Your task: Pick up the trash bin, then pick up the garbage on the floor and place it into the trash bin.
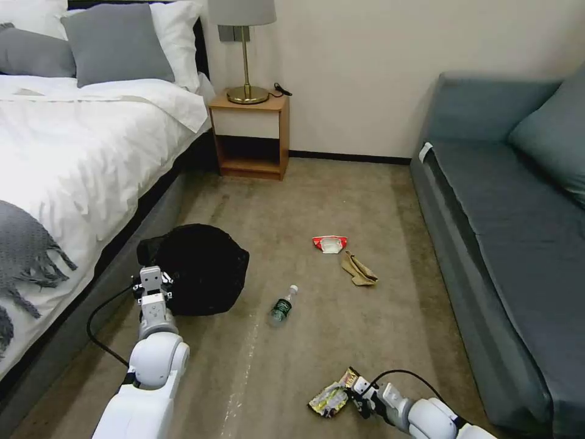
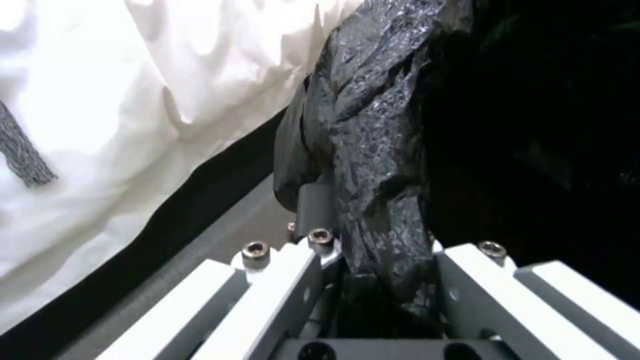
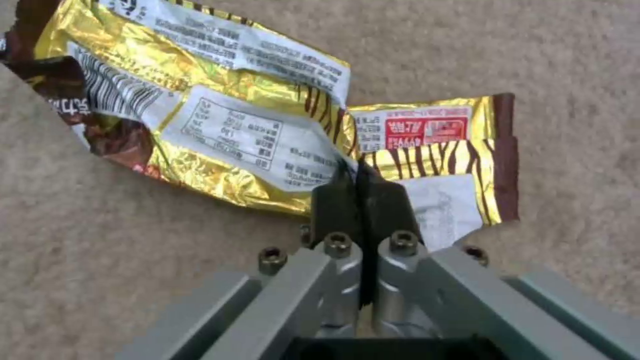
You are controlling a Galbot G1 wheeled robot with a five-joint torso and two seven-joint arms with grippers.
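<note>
While the snack wrapper (image 3: 267, 140) is pinched at its edge between the closed fingers of the right tool (image 3: 360, 200), it is best lifted slowly, because only a thin fold of foil is held and it can slip out. By the head view the wrapper lies low over the carpet, just in front of the right tool (image 1: 361, 393); whether it touches the floor cannot be told. The trash bin (image 1: 204, 268) is held by the left tool (image 1: 152, 286), whose fingers are clamped on the rim with the black bag (image 2: 373, 165) between them. The bin is well apart from the right tool, beside the bed (image 1: 73, 152). The wrapper should be carried above the opening before it is let go, and the bin should be kept steady and upright. Beyond the right tool, the bottle (image 1: 283, 306), the red-and-white packet (image 1: 329, 244) and the tan scrap (image 1: 358, 270) lie on the carpet, not yet collected.
</note>
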